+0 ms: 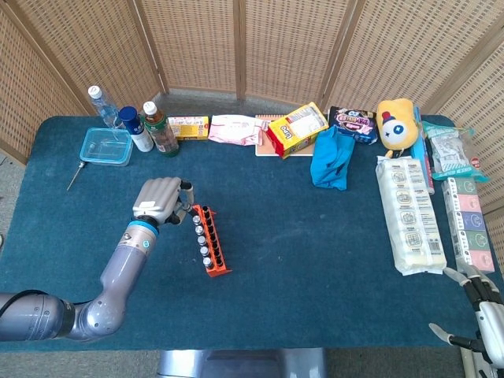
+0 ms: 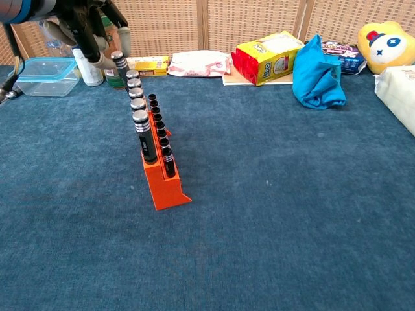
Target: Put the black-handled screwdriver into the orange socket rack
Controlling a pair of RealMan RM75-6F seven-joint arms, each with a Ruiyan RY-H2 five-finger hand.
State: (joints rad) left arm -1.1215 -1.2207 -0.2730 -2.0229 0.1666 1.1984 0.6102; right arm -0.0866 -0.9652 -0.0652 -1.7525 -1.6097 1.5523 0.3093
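Head view gives me the blue counter (image 1: 315, 236), then the orange socket rack (image 1: 213, 250) lying lengthwise toward me. My left hand (image 1: 160, 199) sits at the rack's far end, fingers (image 2: 104, 61) pinching the black-handled screwdriver (image 2: 120, 65) upright, I judge to line it over the last free slot. My right hand (image 1: 484, 315) idles at the counter's near corner; it's open, not clenched.

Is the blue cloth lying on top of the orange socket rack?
No. The blue cloth lies far from the orange socket rack, next to the yellow snack bag at the table's back.
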